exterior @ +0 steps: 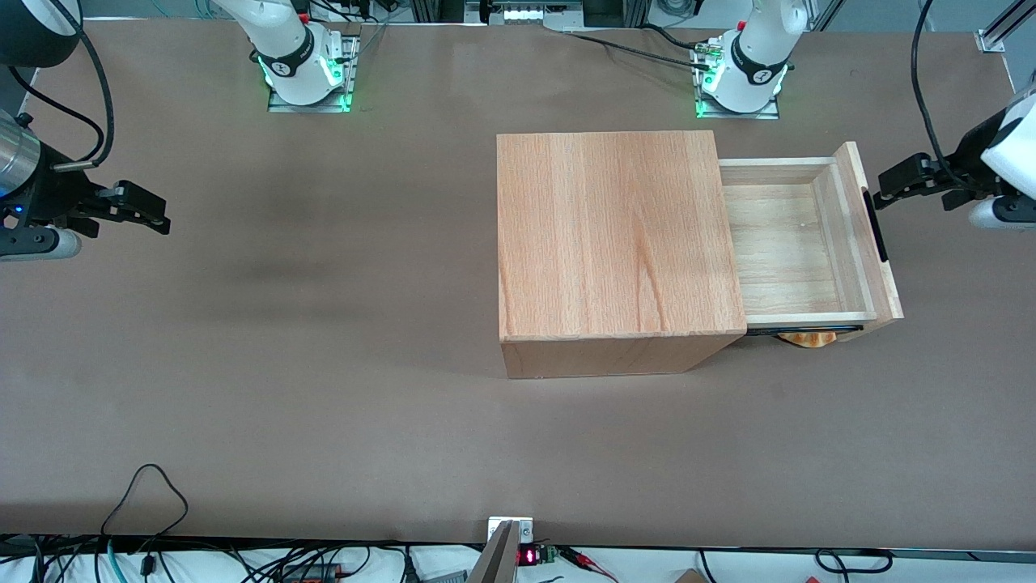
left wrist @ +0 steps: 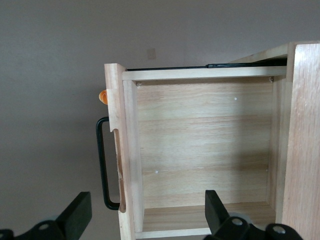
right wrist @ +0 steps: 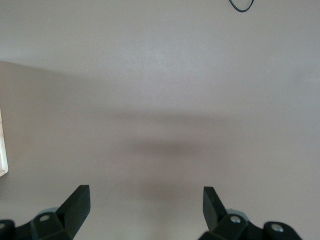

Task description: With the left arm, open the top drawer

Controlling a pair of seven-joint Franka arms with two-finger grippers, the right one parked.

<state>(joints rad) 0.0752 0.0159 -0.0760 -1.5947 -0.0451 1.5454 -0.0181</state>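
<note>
Beside 1 top drawer (exterior: 789, 243), 1 spread claw (exterior: 878, 188)

The top drawer (exterior: 797, 243) is pulled well out of the wooden cabinet (exterior: 615, 235), its pale plank floor bare. A long black bar handle (exterior: 876, 225) runs along its thicker front panel. The left arm (exterior: 999, 174) hangs near that handle; its gripper (exterior: 884, 190), fingers spread, grips nothing.
</note>
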